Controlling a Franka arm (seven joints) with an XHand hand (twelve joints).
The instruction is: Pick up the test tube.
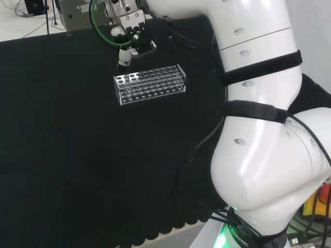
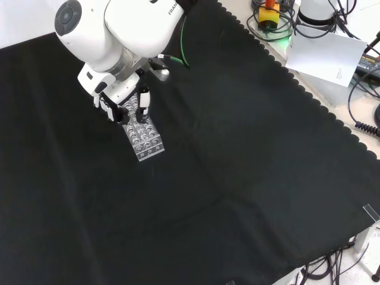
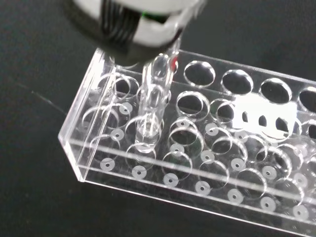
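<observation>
Fingers of the hand (image 3: 138, 29) pinch the test tube (image 3: 150, 106) top, upper centre of the wrist view, its base in the rack (image 3: 79, 148).

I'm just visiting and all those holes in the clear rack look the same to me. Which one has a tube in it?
A hole near the rack's end by the robot hand, second row from the edge. The test tube stands there; others look empty.

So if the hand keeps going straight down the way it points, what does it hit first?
Probably the clear rack: the hand hangs over its end, and the test tube under it is already partly in a hole. Depth is unclear.
</observation>
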